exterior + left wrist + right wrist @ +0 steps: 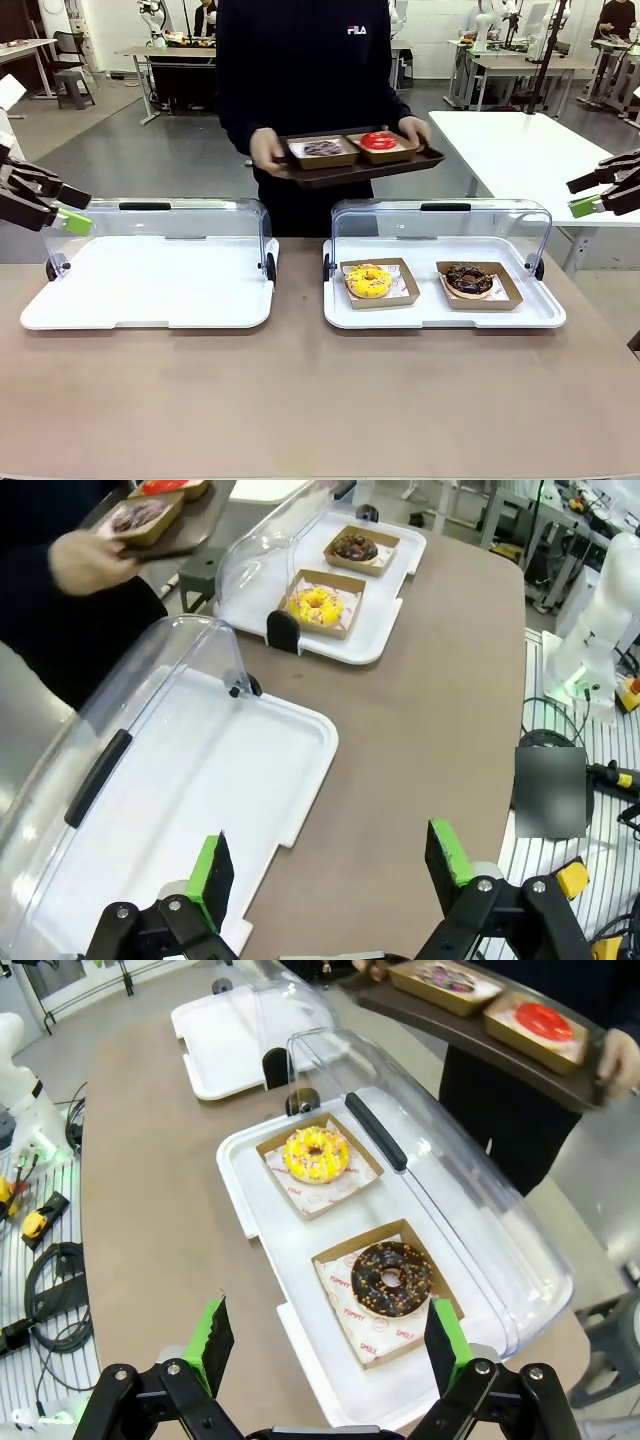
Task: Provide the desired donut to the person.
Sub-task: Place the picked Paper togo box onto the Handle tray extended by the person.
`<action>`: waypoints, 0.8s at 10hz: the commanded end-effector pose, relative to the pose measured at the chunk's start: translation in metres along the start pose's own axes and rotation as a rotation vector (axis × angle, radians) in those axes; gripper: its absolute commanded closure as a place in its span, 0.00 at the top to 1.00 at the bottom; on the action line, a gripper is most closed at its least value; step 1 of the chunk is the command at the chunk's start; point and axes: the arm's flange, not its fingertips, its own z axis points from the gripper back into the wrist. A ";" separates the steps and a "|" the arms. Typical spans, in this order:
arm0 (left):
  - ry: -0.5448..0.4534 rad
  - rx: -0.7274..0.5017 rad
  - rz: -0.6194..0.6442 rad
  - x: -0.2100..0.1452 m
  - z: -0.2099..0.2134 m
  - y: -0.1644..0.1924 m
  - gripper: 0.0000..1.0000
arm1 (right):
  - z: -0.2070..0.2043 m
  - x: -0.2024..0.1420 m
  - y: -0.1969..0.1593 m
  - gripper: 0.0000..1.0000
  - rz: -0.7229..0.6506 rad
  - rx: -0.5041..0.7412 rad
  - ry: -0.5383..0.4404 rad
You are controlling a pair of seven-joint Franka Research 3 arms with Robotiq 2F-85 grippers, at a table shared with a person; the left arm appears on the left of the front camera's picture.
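Yellow donut (368, 281) and chocolate donut (469, 279) sit in the right display tray (440, 312). The right tool (588, 205), fingers apart, hovers nearer them; the left tool (72, 220), also apart, is far left. The person (300, 60) waits opposite.

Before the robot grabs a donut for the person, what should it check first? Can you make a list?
1. Left tool open, nothing in it: ok.
2. Right tool open, nothing in it: ok.
3. Lid over the right tray lifted: ok.
4. Yellow donut and chocolate donut sit in their boxes, apart: ok.
5. Person's brown tray held level behind the table: ok.
6. Which donut the person wants: cannot tell.
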 end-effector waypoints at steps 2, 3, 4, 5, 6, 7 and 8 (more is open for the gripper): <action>0.042 0.027 -0.021 -0.014 0.003 0.006 1.00 | -0.001 0.000 0.000 1.00 0.002 0.009 0.002; 0.064 0.047 0.015 -0.015 0.007 0.008 1.00 | -0.001 0.000 0.000 1.00 0.002 0.009 0.002; 0.076 0.051 0.029 -0.016 0.009 0.009 1.00 | -0.001 0.000 0.000 1.00 0.002 0.009 0.002; 0.091 0.057 0.056 -0.016 0.010 0.010 1.00 | -0.001 0.000 0.000 1.00 0.002 0.009 0.002; 0.089 0.066 0.069 -0.015 0.011 0.011 1.00 | -0.001 0.000 0.000 1.00 0.002 0.009 0.002; 0.086 0.068 0.071 -0.015 0.012 0.011 1.00 | -0.001 0.000 0.000 1.00 0.002 0.009 0.002; 0.092 0.082 0.088 -0.015 0.014 0.010 1.00 | -0.001 0.000 0.000 1.00 0.002 0.009 0.002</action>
